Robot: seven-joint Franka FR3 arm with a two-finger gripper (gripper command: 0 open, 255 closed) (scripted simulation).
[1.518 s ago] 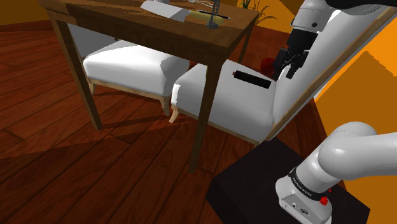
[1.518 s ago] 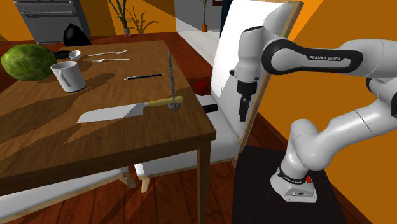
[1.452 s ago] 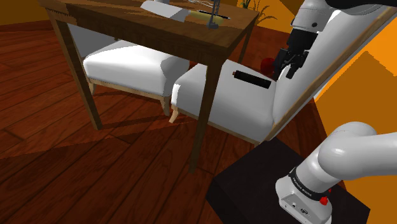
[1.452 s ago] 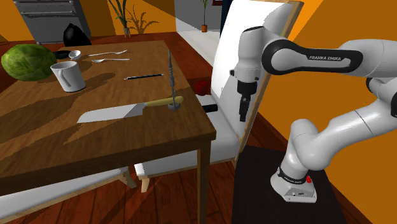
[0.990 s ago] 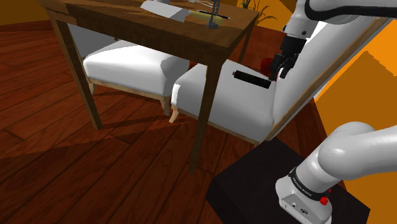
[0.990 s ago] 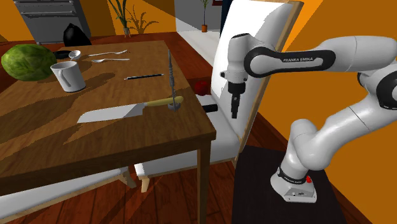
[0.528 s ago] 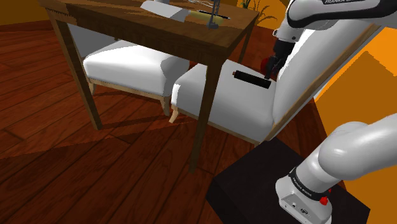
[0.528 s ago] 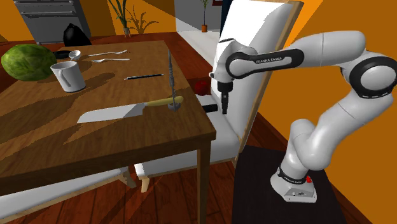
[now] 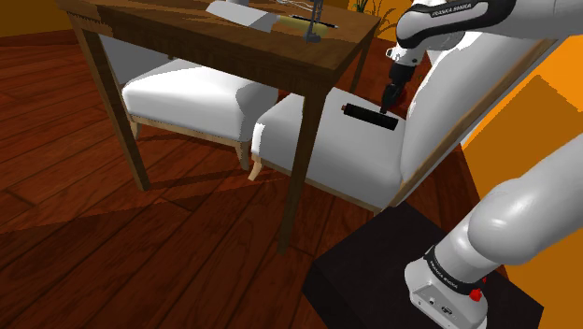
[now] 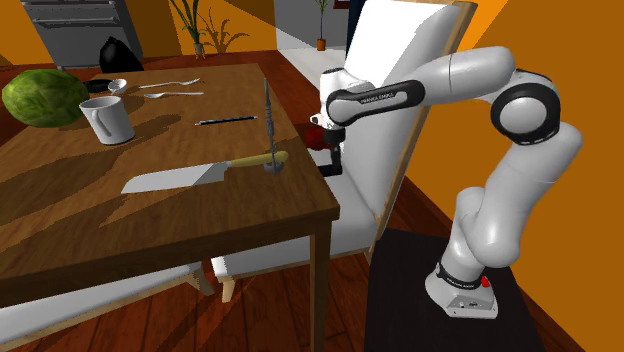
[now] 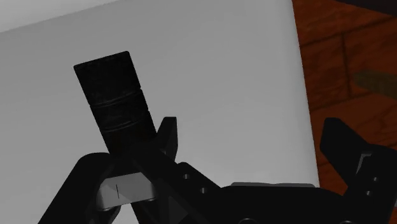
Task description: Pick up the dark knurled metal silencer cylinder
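Stand (image 9: 411,271): a black box at the arm's foot, on the wooden floor (image 9: 112,243).
Tool (image 11: 254,137): hangs low over the chair seat (image 9: 327,154), fingers spread, nothing between them.
Silencer cylinder (image 11: 113,95): dark and ringed with knurled bands. It lies flat on the white seat close to its back edge, by the backrest (image 9: 432,140). It sits just outside one finger (not in the gap), so the tool likely needs a sideways shift.
Handling: probably rigid and heavy for its bulk. Being round, it may roll if nudged, though the knurling should give purchase.
Hold: across the middle, fingers square to its long axis.
Tabletop (image 10: 150,225): wooden, beyond the seat, bearing a knife (image 10: 190,176) and a mug (image 10: 108,120).
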